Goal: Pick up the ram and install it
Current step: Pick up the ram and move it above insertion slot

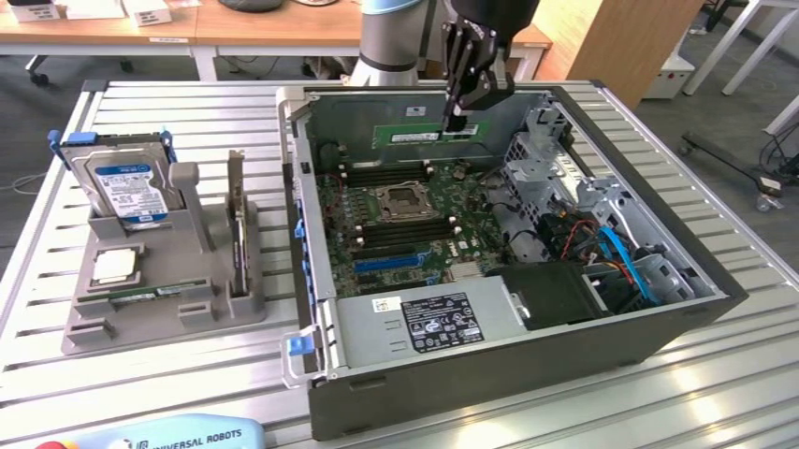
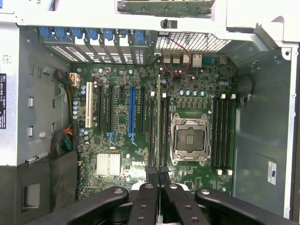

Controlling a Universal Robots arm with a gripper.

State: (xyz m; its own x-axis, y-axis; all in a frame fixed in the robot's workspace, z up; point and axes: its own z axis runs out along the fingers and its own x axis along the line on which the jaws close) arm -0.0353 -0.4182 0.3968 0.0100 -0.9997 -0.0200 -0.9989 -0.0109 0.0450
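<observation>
My gripper (image 1: 457, 120) hangs over the open computer case (image 1: 699, 281), shut on the ram (image 1: 425, 137), a thin green stick held level on its long edge above the motherboard (image 1: 399, 224). In the wrist view the ram (image 2: 158, 117) shows edge-on as a narrow line running out from between the black fingers (image 2: 146, 187). There the gripper (image 2: 158, 174) holds it in line with the long black memory slots (image 2: 152, 131) beside the empty processor socket (image 2: 190, 139). The ram is above the slots, not seated in one.
On the exterior view's left, a grey holder (image 1: 163, 309) carries a hard drive with a blue label (image 1: 125, 182), a square silver chip (image 1: 115, 265), a thin board on edge (image 1: 235, 229) and a green strip (image 1: 131, 295). Power supply (image 1: 425, 323), drive cage and cables (image 1: 587, 234) crowd the case.
</observation>
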